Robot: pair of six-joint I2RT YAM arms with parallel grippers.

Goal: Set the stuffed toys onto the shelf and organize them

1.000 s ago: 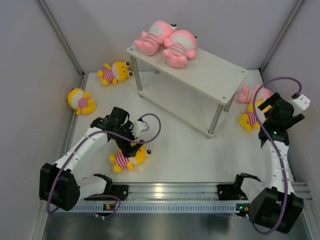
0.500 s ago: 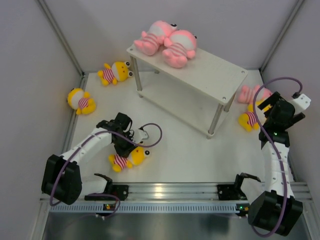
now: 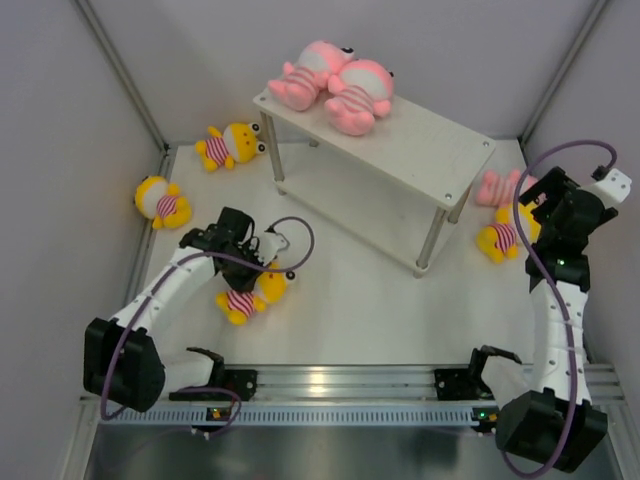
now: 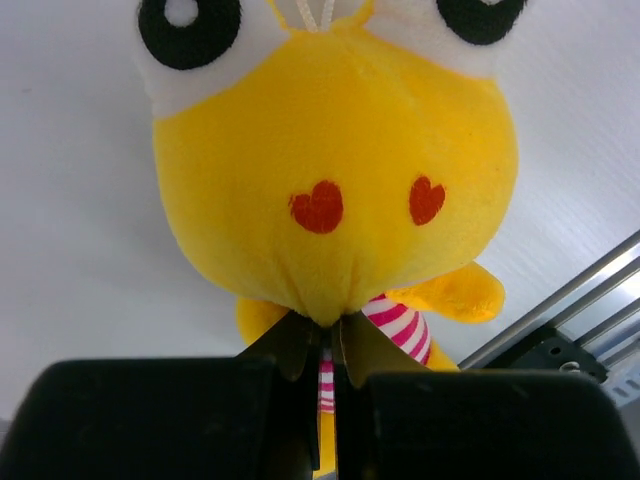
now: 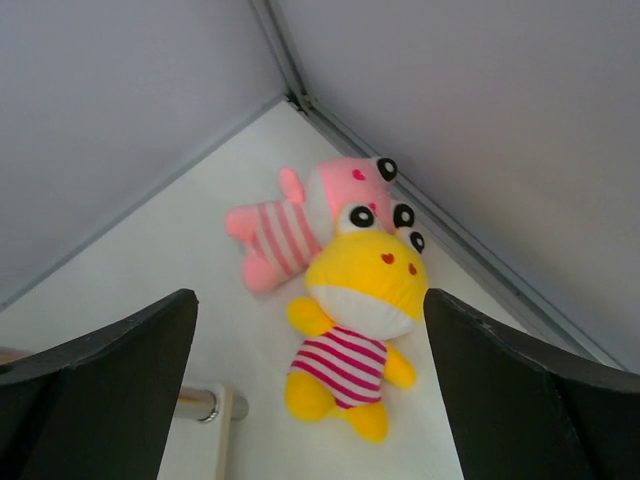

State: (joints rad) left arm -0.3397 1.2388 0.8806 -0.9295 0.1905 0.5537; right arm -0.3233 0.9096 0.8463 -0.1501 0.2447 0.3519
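1. The left gripper (image 4: 325, 352) pinches the yellow toy (image 4: 335, 180) under its chin, at 7 o'clock from the shelf (image 3: 430, 150).
2. Lift it straight up first; the pinch is thin.
3. The right gripper (image 5: 308, 300) is wide open, holding nothing.

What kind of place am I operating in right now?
Probably a lab robot cell, not a home: plain grey walls framed by metal struts, an aluminium mounting rail, and matching stuffed toys staged around a small white shelf.
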